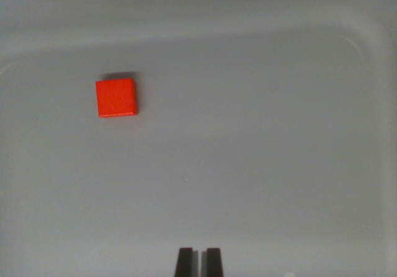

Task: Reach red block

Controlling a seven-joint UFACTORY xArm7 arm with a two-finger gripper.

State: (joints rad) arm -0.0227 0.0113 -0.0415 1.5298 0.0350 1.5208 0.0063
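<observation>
At the bottom edge of the wrist view, just right of centre, the gripper (199, 261) shows as two dark fingertips (184, 262) standing side by side. Only a thin sliver of pale surface shows between them, so the jaws are drawn narrow, nearly together, with nothing held between them.

Beyond the tips lies the flat floor of a grey tray (260, 165), bare and evenly lit across its middle.

Farther up and toward the wrist view's left sits the red block (116, 97), a flat-looking square resting on the tray floor, well apart from the gripper. A short dark shadow runs along its far edge.

Past the block, the tray's floor curves up into a raised rim that sweeps across the top, bending round at the tray's far corner on the wrist view's right.
</observation>
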